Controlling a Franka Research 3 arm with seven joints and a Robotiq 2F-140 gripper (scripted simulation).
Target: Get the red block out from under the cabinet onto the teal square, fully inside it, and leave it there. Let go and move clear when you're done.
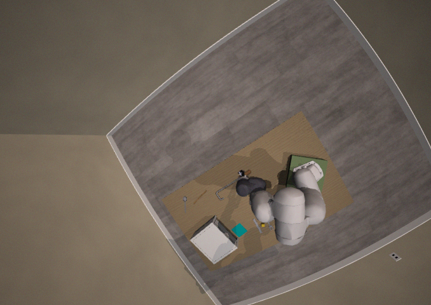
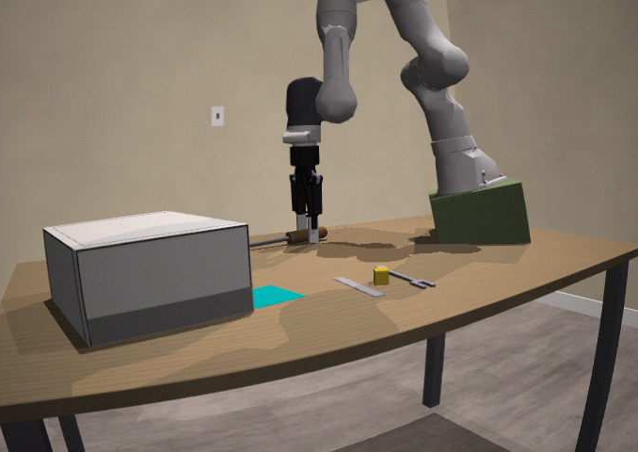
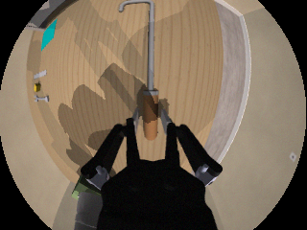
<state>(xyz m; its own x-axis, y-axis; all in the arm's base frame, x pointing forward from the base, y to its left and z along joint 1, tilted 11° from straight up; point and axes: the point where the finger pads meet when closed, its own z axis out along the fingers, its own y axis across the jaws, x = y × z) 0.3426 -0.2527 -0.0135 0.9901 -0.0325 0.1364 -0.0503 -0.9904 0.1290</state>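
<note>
The grey cabinet point(image 2: 149, 271) stands at the table's left; in the overhead view it is a white box point(image 1: 214, 239). The red block is hidden from all views. The teal square point(image 2: 273, 295) lies beside the cabinet's right end and also shows overhead point(image 1: 239, 229) and in the wrist view point(image 3: 49, 34). A metal hook tool with a brown wooden handle point(image 2: 306, 234) lies at the back of the table. My gripper point(image 2: 307, 229) is down at table level, partly open, with a finger on each side of the handle point(image 3: 150, 115). The tool's hooked end point(image 3: 136, 6) points away from me.
A yellow cube point(image 2: 381, 275), a flat metal strip point(image 2: 358, 285) and a small forked tool point(image 2: 411, 279) lie right of the teal square. A spoon point(image 1: 184, 202) and a thin wooden stick point(image 1: 199, 197) lie beyond the cabinet. The arm's green base point(image 2: 480, 213) stands at the back right.
</note>
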